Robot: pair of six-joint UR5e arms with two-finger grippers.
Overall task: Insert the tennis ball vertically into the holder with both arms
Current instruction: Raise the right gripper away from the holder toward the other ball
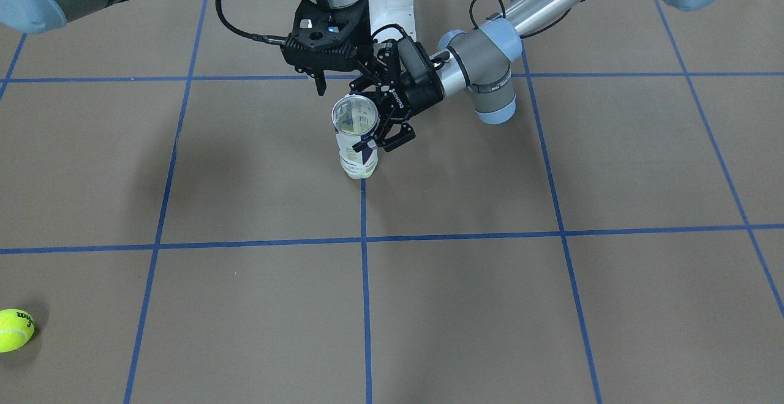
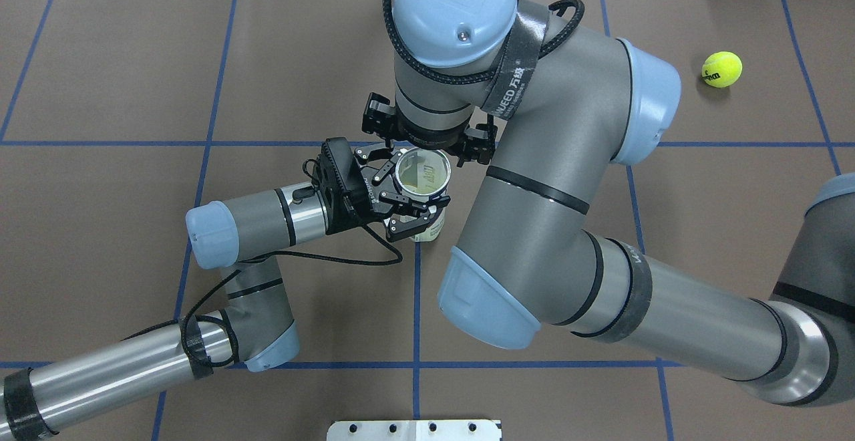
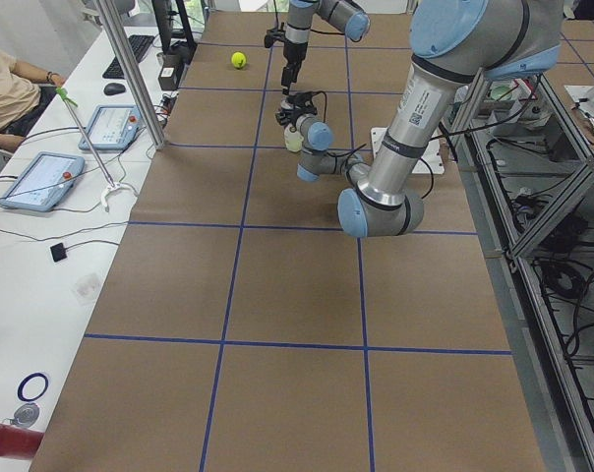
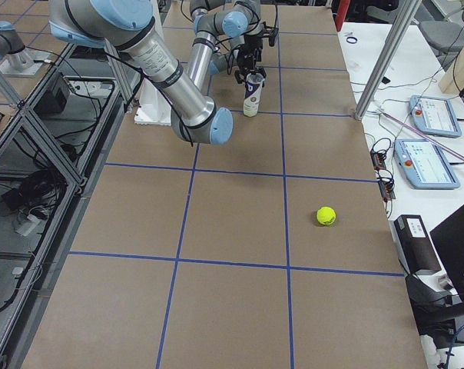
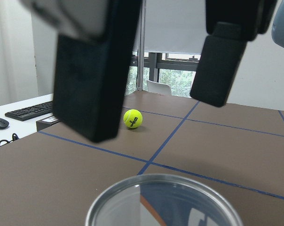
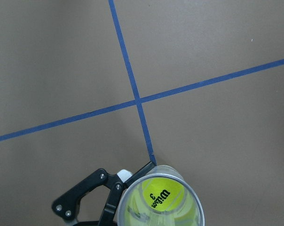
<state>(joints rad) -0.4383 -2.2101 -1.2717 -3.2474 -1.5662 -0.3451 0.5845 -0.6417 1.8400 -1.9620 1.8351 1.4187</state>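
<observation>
**Upright holder with one ball seated.** We found the holder [image 1: 358, 158] standing upright on the table [image 1: 490, 306], its base on a blue tape line [image 1: 365, 281], between the fingers of the left gripper [image 2: 409, 192]. That gripper reached in level with the table and pinched the holder's wall from two sides near its upper end, just below the metal rim [image 5: 161, 178].

The right gripper [image 5: 156, 89] hung straight above the mouth, pointing down. Its two fingers [image 5: 90, 84] were spread apart with nothing between them. In the left wrist view we saw a gap between their tips and the rim. Directly beneath the right gripper, inside the holder and below the rim, lay a tennis ball [image 6: 161, 193] marked with a 3.

In the front-facing view the right gripper's body sat just beside the left gripper's linkage, so room between the two tools was tight on the robot's side of the holder. On the operators' side of both grippers, open brown table ran out across whole grid squares. A second ball [image 1: 13, 330] lay well apart from both grippers, far out on the right gripper's side and toward the operators' edge.
</observation>
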